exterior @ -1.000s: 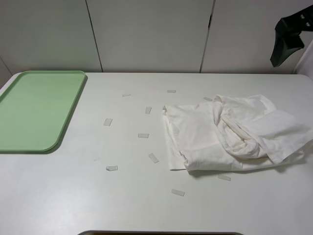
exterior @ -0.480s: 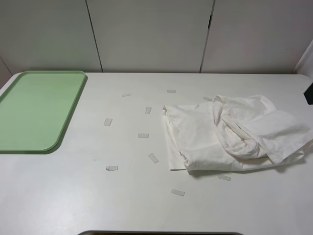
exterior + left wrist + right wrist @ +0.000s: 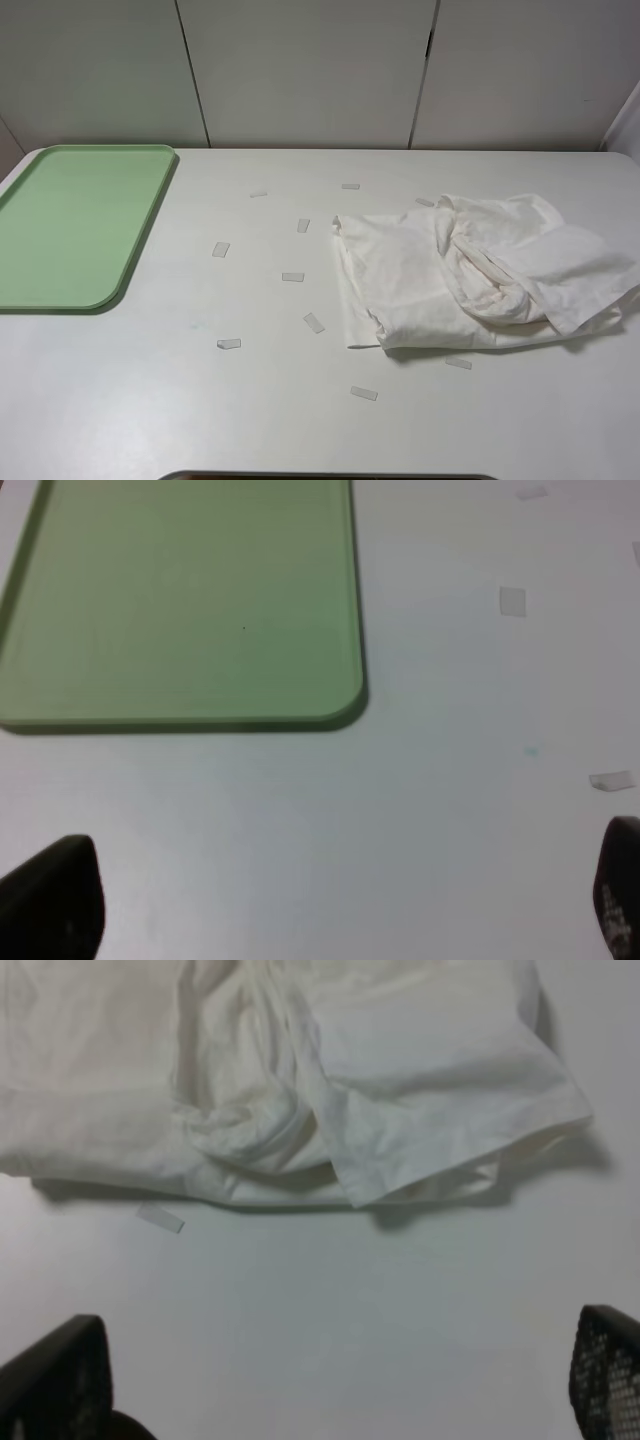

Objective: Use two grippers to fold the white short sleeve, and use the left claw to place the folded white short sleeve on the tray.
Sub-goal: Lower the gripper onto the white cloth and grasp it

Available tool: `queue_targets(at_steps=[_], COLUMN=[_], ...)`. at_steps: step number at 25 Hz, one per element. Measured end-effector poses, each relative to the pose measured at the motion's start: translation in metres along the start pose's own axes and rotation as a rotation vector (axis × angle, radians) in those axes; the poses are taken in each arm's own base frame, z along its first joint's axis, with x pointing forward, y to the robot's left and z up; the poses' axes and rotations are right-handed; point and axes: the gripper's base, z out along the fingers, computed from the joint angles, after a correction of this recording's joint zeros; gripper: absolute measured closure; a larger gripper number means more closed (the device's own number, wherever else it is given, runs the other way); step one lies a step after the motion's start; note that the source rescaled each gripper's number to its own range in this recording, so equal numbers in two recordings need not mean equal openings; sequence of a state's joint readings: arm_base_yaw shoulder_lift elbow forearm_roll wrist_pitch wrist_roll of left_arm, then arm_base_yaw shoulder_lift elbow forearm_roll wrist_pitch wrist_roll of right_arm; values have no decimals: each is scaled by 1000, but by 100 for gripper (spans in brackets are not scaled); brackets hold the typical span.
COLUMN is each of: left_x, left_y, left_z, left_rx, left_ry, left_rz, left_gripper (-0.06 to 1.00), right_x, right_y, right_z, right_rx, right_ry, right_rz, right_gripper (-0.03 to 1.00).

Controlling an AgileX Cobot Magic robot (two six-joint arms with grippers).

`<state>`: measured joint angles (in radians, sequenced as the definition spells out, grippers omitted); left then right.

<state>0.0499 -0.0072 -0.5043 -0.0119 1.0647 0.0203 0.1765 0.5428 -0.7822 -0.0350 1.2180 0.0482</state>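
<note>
Folding not begun: shirt (image 3: 480, 275) crumpled, well apart from the tray (image 3: 60, 225). I find left gripper (image 3: 335, 900) and right gripper (image 3: 340, 1380) spread, empty. Next, I judge: pinch shirt edges.

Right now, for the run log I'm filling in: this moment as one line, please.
step: folding not begun | white short sleeve: crumpled, ungripped | tray: bare | left gripper: open | right gripper: open

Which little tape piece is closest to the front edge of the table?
The lone tape strip in front of the white short sleeve, toward its left end. Every other strip lies farther back.
</note>
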Motion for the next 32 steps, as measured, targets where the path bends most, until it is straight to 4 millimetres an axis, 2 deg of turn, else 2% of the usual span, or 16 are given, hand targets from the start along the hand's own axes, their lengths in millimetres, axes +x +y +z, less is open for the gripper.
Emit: queue_targets(at_steps=[6, 11, 14, 20, 26, 32], left_x=[0, 0, 0, 0, 0, 0], left_y=[0, 0, 0, 0, 0, 0], left_z=[0, 0, 0, 0, 0, 0], left_rx=[0, 0, 0, 0, 0, 0], left_ry=[0, 0, 0, 0, 0, 0], left_rz=[0, 0, 0, 0, 0, 0], left_gripper=[-4, -4, -4, -4, -4, -4], right_x=[38, 70, 82, 94, 91, 88], right_y=[-1, -2, -3, -4, -3, -1], right_z=[-5, 3, 3, -8, -9, -1], right_rx=[-4, -5, -7, -12, -14, 19], right_ry=[-85, -124, -169, -357, -418, -449], right_rz=[3, 4, 6, 9, 11, 57], right_gripper=[-3, -3, -3, -3, -3, -3])
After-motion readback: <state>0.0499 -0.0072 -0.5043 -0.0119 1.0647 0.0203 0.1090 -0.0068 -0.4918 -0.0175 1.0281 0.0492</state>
